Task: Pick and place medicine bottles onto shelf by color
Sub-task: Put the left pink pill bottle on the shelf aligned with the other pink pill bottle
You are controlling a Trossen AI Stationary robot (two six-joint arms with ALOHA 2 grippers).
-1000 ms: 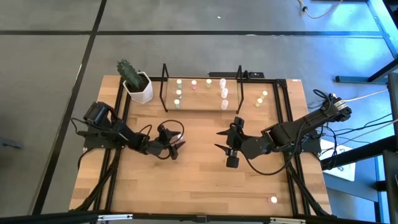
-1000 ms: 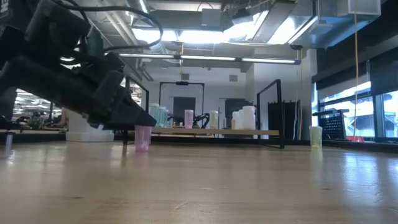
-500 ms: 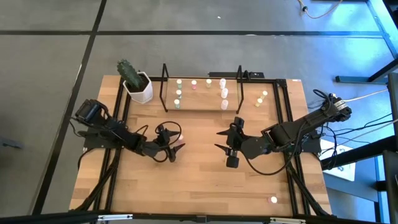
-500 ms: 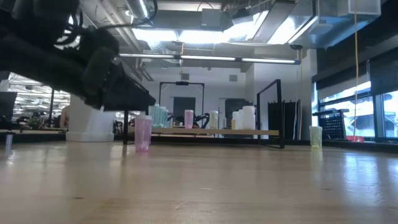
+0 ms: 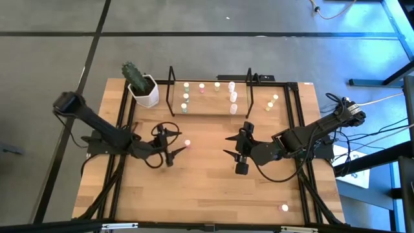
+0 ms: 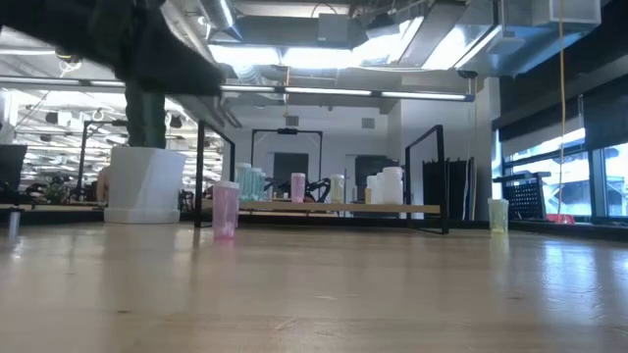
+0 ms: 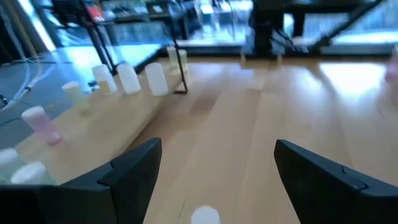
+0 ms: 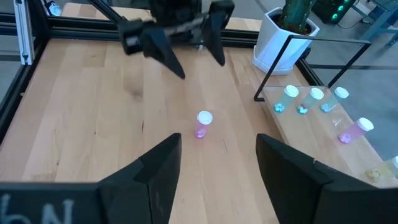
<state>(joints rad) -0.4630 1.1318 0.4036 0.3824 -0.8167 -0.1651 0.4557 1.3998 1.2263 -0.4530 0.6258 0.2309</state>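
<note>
Stretching wide under both arms, the light wooden plank table [image 5: 207, 188] sits on a grey floor crossed by dark lines, and black rails [image 5: 301, 149] run along its left and right sides. Across the low view a bright workshop room shows beyond the far edge, with ceiling lights and windows on the right.

At the far edge stands the low black wire shelf with a light wooden floor [image 5: 210, 107], holding small bottles: white-capped green ones [image 8: 303, 100] at its left end, a white-capped pink one [image 8: 353, 130] and white ones [image 5: 233, 97] toward the right. A white hexagonal pot with a green cactus [image 5: 143, 88] stands just left of the shelf. Two yellowish bottles [image 5: 272, 102] sit right of the shelf, and one more bottle [image 5: 283, 208] rests near the near right corner.

A small white-capped pink bottle [image 5: 187, 143] stands upright on the bare table, left of centre. The left gripper [image 5: 170, 150] hangs just left of it, fingers spread wide and empty, not touching it. The right gripper [image 5: 233, 145] waits right of centre, its fingers [image 8: 158, 171] parted and holding nothing
</note>
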